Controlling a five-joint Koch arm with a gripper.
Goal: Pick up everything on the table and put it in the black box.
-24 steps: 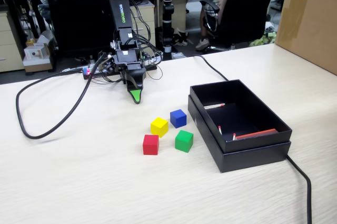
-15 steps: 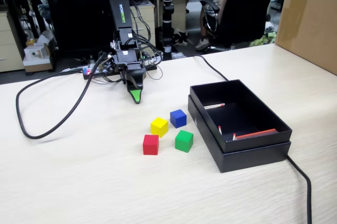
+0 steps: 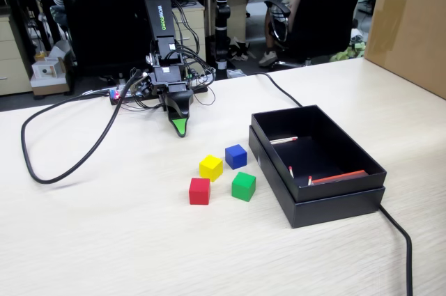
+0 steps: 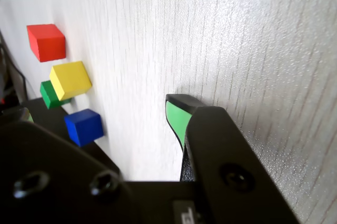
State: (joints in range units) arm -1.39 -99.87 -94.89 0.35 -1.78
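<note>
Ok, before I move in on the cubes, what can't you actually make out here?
- Gripper state: only one green tip shows in both views.
- Green cube: mostly behind the yellow cube in the wrist view.
- Box floor: dark, near wall hides part in the fixed view.
- Sticks: count unclear.

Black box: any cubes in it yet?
None. The black box holds only red-and-white sticks; the red, yellow, green and blue cubes sit on the table.

table (image 3: 104, 240): pale wood-grain laminate, faint sheen
black box (image 3: 334, 205): matte cardboard
cubes: smooth, solid-colour
carton (image 3: 411, 31): brown cardboard
</note>
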